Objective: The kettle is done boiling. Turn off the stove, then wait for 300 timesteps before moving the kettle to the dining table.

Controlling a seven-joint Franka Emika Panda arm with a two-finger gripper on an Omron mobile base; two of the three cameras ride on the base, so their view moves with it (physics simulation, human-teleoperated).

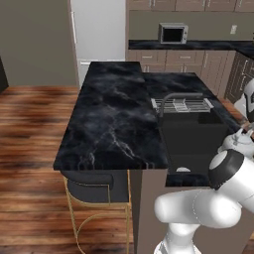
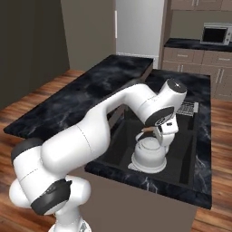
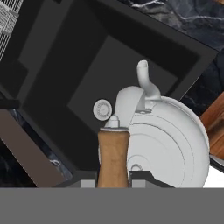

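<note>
I am holding the kettle [image 2: 148, 156] directly under my gripper [image 3: 113, 175], fingers clamped on its wooden handle [image 3: 113, 157], mid-frame over the sink [image 2: 181, 149].

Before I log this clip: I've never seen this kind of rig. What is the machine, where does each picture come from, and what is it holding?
It is a white robot arm on a driving base, in a rendered kitchen. Two pictures come from cameras on the base, behind the arm to its left and right. The third looks along the gripper itself.

The arm reaches over a black sink set in a marble counter. The long marble dining table lies beside it, and a wire rack sits behind the sink. A microwave stands on the far counter.

The gripper is shut on the wooden grip of the kettle, a squat silver pot whose spout points away from the hand. Whether it rests on the sink edge or hangs just above, I cannot tell.
</note>
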